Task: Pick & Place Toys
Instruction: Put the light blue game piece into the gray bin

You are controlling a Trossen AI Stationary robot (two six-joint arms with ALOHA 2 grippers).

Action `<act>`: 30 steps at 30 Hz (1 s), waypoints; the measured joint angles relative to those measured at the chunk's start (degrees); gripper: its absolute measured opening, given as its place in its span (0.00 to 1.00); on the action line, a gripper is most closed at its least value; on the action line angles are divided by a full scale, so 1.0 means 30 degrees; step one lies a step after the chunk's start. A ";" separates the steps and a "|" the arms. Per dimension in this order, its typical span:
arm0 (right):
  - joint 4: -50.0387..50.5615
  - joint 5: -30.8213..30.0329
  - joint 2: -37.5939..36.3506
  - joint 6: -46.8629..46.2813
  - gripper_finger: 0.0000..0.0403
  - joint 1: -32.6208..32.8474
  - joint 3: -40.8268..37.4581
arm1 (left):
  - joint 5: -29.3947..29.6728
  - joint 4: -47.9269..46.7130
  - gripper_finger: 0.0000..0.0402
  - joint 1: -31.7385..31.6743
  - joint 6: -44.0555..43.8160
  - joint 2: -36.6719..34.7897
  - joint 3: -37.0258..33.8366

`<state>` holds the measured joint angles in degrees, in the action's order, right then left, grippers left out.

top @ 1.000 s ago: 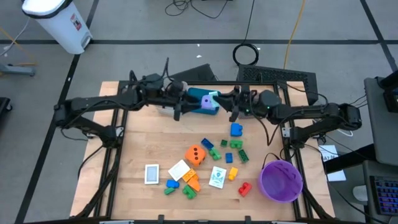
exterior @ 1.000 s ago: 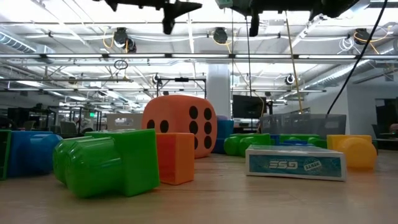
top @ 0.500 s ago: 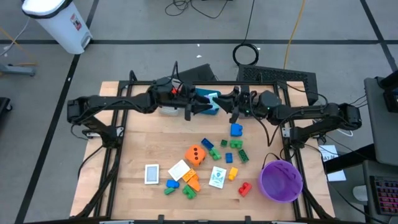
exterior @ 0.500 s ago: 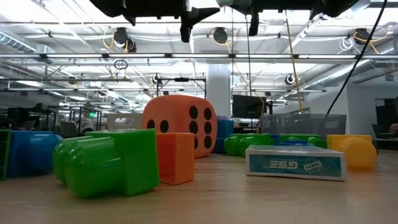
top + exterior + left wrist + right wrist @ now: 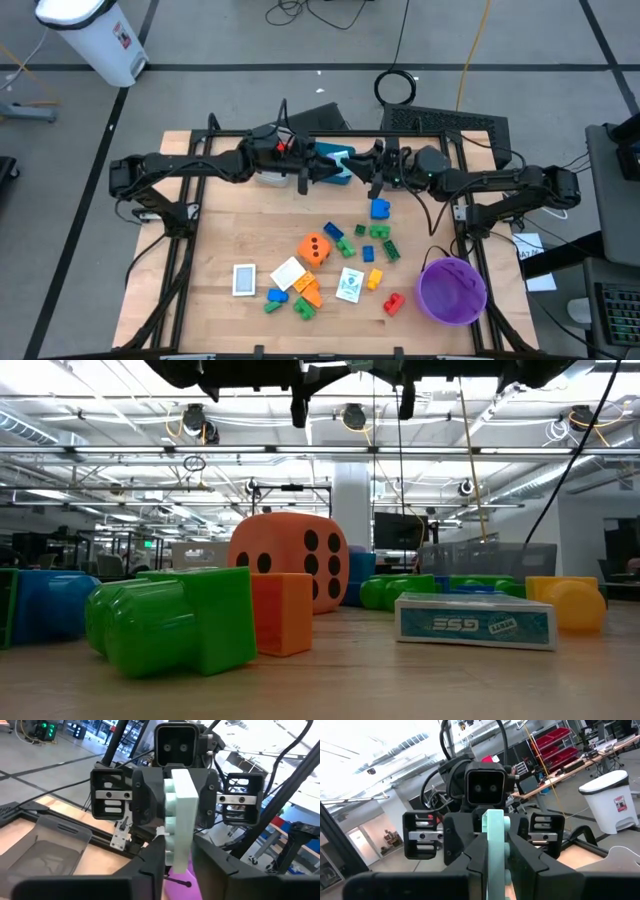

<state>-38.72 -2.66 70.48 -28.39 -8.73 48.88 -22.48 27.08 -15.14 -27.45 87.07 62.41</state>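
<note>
A pale mint-green brick (image 5: 341, 158) is held in the air over the table's far middle, between both grippers. My left gripper (image 5: 308, 172) comes at it from the left and my right gripper (image 5: 372, 172) from the right, facing each other, the right shut on the brick, the left still closing on it. The brick shows on edge in the left wrist view (image 5: 180, 815) and the right wrist view (image 5: 496, 840). Something purple (image 5: 181, 876) shows below it. The other toys lie on the table nearer the front: an orange die (image 5: 315, 248), several small bricks (image 5: 380, 208) and white cards (image 5: 244, 279). My left gripper is closing on the mint brick's flat sides at its left end (image 5: 177, 857) between its two fingers, level, from the table's left. The brick stands on edge, lifted clear of the table. My right gripper pinches the same brick's flat sides at its right end (image 5: 496, 865) between its two fingers, level, from the table's right.
A round purple bowl (image 5: 452, 290) stands at the near right. A grey tray (image 5: 50, 845) lies at the far edge under the left arm. In the low view the orange die (image 5: 288, 560), a green brick (image 5: 175, 622) and a card box (image 5: 475, 622) stand close.
My left gripper has gone toward the table's right edge, up to the mint brick in the right gripper, and has kept still for the last half second. My right gripper and the brick have stayed in place.
</note>
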 joint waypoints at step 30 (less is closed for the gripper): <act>0.1745 -0.0065 -0.2745 0.1579 0.45 -0.1588 -0.0007 | -0.2123 -0.5734 0.14 -0.3951 0.3133 -0.4149 0.0000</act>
<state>-33.49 -2.85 62.24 -23.65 -13.50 48.86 -28.85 9.87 -26.99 -18.05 74.62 62.41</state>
